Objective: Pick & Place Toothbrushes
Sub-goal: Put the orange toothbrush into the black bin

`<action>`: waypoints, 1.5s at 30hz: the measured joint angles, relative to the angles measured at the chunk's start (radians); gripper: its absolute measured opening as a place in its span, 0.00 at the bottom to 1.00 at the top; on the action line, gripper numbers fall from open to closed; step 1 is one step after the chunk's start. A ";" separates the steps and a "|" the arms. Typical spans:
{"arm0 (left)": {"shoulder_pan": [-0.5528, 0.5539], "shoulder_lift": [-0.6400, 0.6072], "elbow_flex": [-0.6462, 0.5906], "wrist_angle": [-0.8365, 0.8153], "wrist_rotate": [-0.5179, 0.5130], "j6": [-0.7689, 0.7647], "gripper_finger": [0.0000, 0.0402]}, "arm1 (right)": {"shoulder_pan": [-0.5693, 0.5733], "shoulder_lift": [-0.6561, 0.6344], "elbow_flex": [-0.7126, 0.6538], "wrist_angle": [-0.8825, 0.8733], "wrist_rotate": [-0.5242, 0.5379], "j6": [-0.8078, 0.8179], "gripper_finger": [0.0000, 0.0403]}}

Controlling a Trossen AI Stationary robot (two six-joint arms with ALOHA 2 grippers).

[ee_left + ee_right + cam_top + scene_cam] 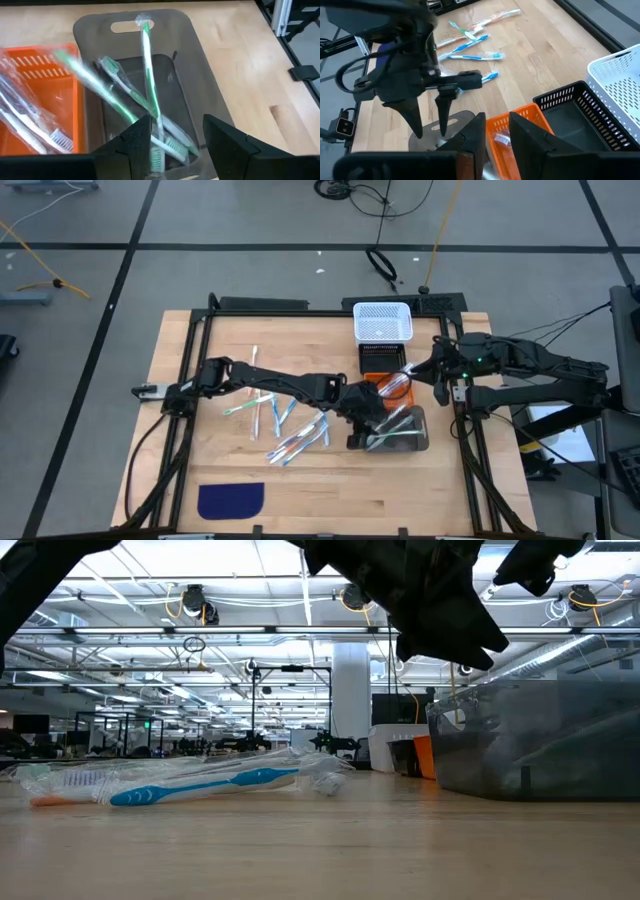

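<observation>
Several loose toothbrushes [285, 425] lie flat on the wooden table, left of the bins; the low view shows a blue one [200, 785] there. My left gripper [177, 125] is open above the grey bin [195, 45], and green toothbrushes [147, 75] lie slanted inside it. One green toothbrush [90, 80] there shows only as a blurred streak. My right gripper [496, 122] hovers by the orange bin [520, 117], open by a narrow gap. That bin holds wrapped toothbrushes [30, 125]. The right wrist view also shows my left gripper [429, 125], pointing down.
Four bins stand in a row toward the table's right: white [382, 322] farthest, then black [380, 358], orange [372, 385] and grey [420, 442] nearest. A dark blue cloth patch [230, 500] lies near the front left. A black frame borders the table.
</observation>
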 joint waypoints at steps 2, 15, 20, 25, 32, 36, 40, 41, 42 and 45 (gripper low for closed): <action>-0.001 0.000 0.000 0.008 0.005 0.009 0.45 | 0.000 0.000 -0.013 0.001 0.000 0.000 0.19; -0.010 -0.046 0.000 -0.341 -0.156 -0.053 0.45 | 0.000 0.000 -0.070 0.046 0.000 0.000 0.19; -0.017 -0.068 0.001 -0.516 -0.226 -0.103 0.45 | 0.000 0.001 -0.070 0.047 0.000 0.000 0.19; -0.036 -0.074 0.000 -0.667 -0.300 -0.160 0.45 | 0.000 0.001 -0.070 0.044 -0.003 0.000 0.19; -0.056 -0.076 0.000 -0.771 -0.410 -0.257 0.45 | 0.000 0.001 -0.072 0.041 -0.004 0.000 0.19; -0.070 -0.076 0.000 -0.761 -0.411 -0.273 0.45 | 0.000 0.000 -0.097 0.042 -0.004 0.000 0.19; -0.089 -0.076 -0.003 -0.785 -0.413 -0.313 0.45 | 0.000 -0.001 -0.128 0.040 -0.004 0.000 0.19; -0.095 -0.077 -0.015 -0.765 -0.420 -0.305 0.45 | 0.000 -0.001 -0.133 0.039 -0.004 0.000 0.19; -0.097 -0.089 -0.037 -0.729 -0.419 -0.292 0.45 | 0.000 0.000 -0.134 0.039 -0.004 -0.002 0.19; -0.100 -0.137 -0.139 -0.603 -0.331 -0.309 0.45 | 0.000 -0.002 -0.134 0.046 -0.004 -0.001 0.19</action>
